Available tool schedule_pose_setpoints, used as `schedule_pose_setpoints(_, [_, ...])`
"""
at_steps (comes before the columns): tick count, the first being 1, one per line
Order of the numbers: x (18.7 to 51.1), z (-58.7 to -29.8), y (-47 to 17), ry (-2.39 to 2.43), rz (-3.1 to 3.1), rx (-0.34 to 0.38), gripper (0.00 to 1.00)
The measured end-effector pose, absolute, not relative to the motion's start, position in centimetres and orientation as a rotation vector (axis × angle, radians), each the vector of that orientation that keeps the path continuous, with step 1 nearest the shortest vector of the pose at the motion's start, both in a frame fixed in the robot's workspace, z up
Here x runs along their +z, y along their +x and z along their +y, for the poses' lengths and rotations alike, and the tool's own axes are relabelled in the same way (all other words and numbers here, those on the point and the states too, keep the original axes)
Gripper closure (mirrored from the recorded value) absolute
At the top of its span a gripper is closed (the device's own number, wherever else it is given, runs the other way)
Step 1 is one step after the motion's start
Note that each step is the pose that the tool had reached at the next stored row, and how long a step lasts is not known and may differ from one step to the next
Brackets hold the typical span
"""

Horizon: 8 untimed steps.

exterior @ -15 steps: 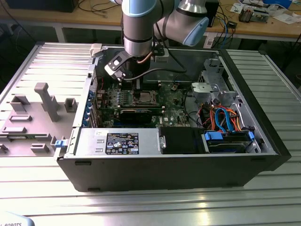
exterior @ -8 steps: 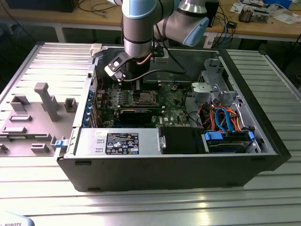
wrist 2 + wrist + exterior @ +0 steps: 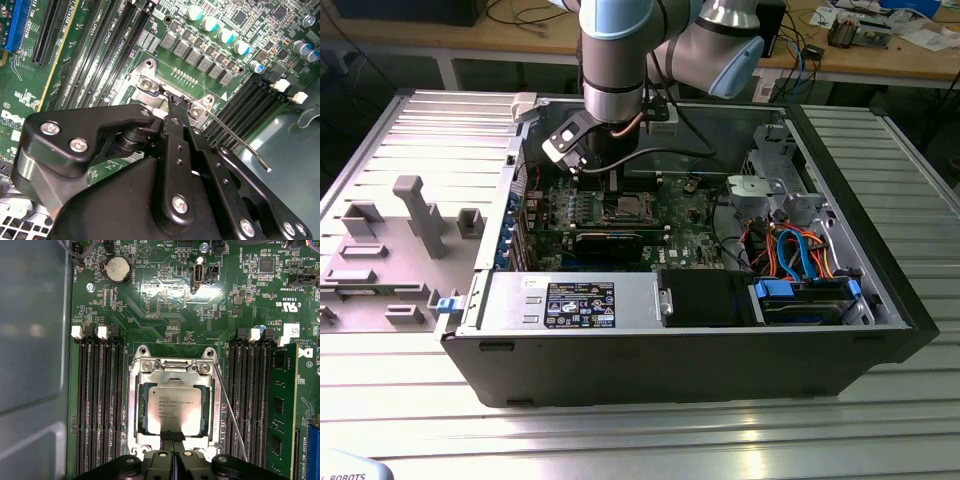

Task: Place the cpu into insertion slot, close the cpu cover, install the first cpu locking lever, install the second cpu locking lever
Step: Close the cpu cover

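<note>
The cpu (image 3: 173,405) is seen seated in the slot (image 3: 620,210), framed by the cover (image 3: 172,367) lying flat over it. The gripper (image 3: 173,436), closed and empty, is set against the cover's edge. The wire lever (image 3: 231,412) alongside is judged thin and springy, best taken at its bent free end.

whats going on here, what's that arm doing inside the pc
A robot arm reaches into an open computer case. The cpu sits in the insertion slot, and the cpu cover lies flat around it. The gripper, fingers together, is at the cover's edge. A thin locking lever beside the socket looks unlatched.
</note>
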<state>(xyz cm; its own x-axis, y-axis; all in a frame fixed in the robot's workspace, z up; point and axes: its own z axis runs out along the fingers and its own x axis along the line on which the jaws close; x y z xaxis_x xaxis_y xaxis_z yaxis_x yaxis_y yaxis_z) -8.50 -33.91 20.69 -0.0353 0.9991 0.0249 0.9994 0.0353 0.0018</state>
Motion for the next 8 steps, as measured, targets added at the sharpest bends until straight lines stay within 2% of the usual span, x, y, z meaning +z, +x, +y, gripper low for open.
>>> schedule_pose_setpoints(8, [21.51, -33.91, -8.65, -2.171, -2.248, -0.03, 0.89])
